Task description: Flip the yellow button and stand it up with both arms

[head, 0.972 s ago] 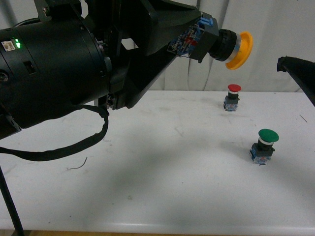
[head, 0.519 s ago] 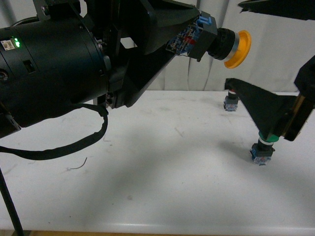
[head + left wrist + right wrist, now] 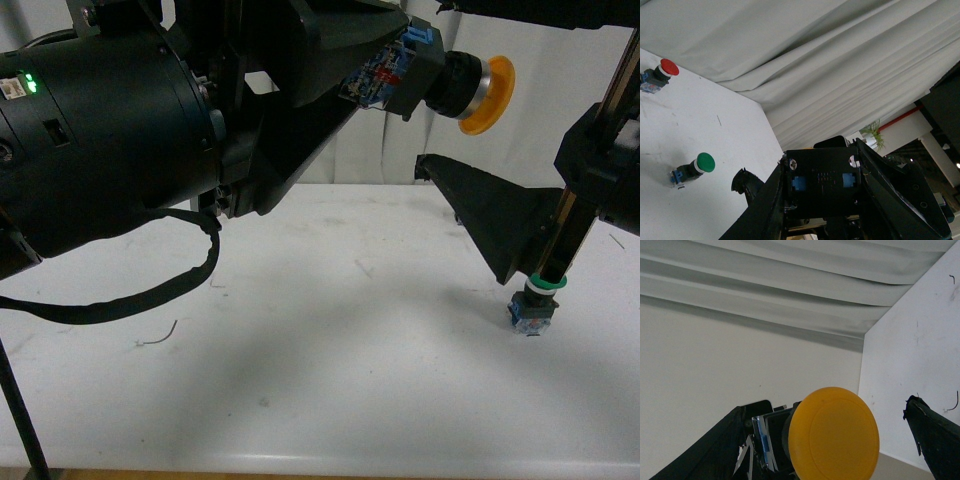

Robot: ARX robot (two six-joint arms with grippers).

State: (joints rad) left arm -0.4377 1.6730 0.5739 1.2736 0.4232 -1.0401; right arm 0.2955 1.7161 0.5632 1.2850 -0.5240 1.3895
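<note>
My left gripper [image 3: 385, 72] is shut on the blue-grey base of the yellow button [image 3: 488, 95] and holds it high above the white table [image 3: 330, 330], lying sideways with the cap pointing right. In the left wrist view the button's dark base [image 3: 822, 186] sits between the left gripper's [image 3: 822, 200] fingers. My right gripper [image 3: 432, 85] is open, with one finger above the cap and one finger [image 3: 490, 220] below it, touching nothing. In the right wrist view the yellow cap [image 3: 834, 435] faces the camera between the spread fingers of the right gripper [image 3: 825, 407].
A green-capped switch [image 3: 532, 310] stands on the table at the right, partly hidden behind the right arm; it also shows in the left wrist view [image 3: 692, 167]. A red-capped switch [image 3: 660, 75] stands further back. A grey curtain [image 3: 560, 90] hangs behind the table.
My right gripper has come in from the right and now stands open around the yellow cap. The left gripper has kept the button almost still.
</note>
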